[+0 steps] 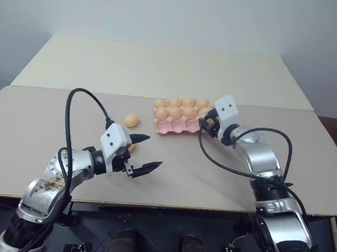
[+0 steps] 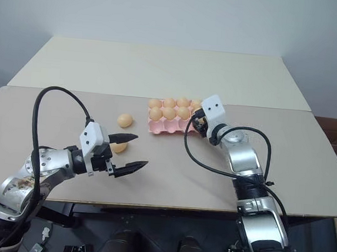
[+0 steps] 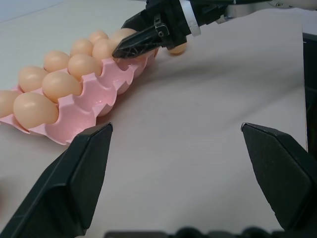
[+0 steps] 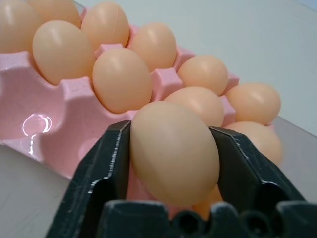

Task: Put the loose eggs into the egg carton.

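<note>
We find no brand, label or writing that can be read on anything here.

The egg carton (image 1: 177, 125) sits a little right of centre in the left eye view, on the pale surface (image 1: 211, 177). Its two far rows carry eggs, and the near row of cups looks mostly bare. How many eggs it holds we cannot count surely, because the right claw (image 1: 207, 123) and its white wrist block cover the carton's right end.

In the right wrist view the right claw's two black fingers (image 4: 106, 168) sit against both sides of a held egg (image 4: 173, 151), so it is partly closed around that egg, just at the carton's near edge. Whether the egg already rests in a cup is hidden by the fingers. The left wrist view shows this claw's tips at the carton's far end, with an egg only partly visible behind them.

The left claw (image 1: 144, 153), lower left of centre, is spread wide and holds nothing; it is over the bare surface, apart from the carton.

One loose egg (image 1: 132, 120) lies on the surface just left of the carton. A second loose egg (image 2: 118, 147) is mostly hidden behind the left claw's upper finger, showing only as a sliver.
</note>
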`<action>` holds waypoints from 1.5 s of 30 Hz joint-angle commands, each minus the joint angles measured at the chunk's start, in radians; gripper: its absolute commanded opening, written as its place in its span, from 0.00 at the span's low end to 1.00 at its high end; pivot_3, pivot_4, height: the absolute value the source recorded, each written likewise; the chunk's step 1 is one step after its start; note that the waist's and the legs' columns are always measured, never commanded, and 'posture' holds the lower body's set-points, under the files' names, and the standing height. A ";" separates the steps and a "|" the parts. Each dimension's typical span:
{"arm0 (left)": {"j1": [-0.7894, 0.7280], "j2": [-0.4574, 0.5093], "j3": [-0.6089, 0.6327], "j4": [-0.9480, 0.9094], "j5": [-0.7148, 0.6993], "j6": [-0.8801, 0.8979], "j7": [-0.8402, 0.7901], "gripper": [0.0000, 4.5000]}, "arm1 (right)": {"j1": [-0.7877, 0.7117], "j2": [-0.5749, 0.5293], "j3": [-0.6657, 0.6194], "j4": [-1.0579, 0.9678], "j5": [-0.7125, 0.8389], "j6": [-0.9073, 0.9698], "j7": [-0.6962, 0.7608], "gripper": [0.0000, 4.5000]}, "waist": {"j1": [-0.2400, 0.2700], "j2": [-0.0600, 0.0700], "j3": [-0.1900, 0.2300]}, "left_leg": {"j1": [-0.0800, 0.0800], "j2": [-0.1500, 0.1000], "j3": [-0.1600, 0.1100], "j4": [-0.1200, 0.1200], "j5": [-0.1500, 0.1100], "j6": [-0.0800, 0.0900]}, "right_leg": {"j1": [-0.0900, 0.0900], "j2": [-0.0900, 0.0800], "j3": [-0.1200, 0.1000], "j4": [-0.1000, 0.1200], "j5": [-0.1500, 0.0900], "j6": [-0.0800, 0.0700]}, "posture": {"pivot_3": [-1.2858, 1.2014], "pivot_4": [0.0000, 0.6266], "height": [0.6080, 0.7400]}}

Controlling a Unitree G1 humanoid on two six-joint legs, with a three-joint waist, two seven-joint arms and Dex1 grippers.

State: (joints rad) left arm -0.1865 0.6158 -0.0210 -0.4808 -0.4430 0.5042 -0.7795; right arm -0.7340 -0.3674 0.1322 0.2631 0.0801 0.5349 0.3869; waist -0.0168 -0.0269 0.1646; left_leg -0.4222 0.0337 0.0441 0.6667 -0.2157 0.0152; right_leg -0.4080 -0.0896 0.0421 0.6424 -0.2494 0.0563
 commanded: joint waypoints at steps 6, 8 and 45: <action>-0.009 -0.005 -0.003 -0.040 -0.009 -0.005 0.007 1.00 | 0.029 -0.005 -0.092 -0.175 0.033 -0.003 -0.008 1.00 | 0.001 0.000 0.000 | 0.000 0.000 0.000 0.000 0.000 0.000 | 0.000 0.000 0.000 0.001 0.000 0.000 | 0.52 0.24 1.00; -0.006 -0.010 -0.001 -0.046 -0.007 -0.005 0.018 1.00 | 0.073 -0.024 -0.156 -0.298 0.061 0.043 -0.020 1.00 | 0.006 0.000 0.000 | -0.001 0.000 -0.001 0.000 0.000 0.000 | -0.001 0.000 0.000 0.001 0.000 0.000 | 0.52 0.24 1.00; -0.147 -0.025 -0.129 0.005 0.022 0.005 -0.058 1.00 | 0.041 -0.043 -0.218 0.023 -0.039 0.184 -0.226 1.00 | -0.002 0.000 0.000 | 0.000 0.000 0.000 0.000 0.001 -0.001 | 0.000 0.001 0.000 0.000 0.001 0.000 | 0.52 0.24 1.00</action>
State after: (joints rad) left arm -0.3257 0.5876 -0.1622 -0.4530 -0.4207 0.5225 -0.8364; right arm -0.6630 -0.4090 -0.0640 0.2870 0.0504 0.7479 0.1796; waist -0.0187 -0.0268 0.1647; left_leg -0.4224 0.0338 0.0437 0.6666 -0.2151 0.0145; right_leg -0.4082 -0.0887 0.0423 0.6424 -0.2485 0.0562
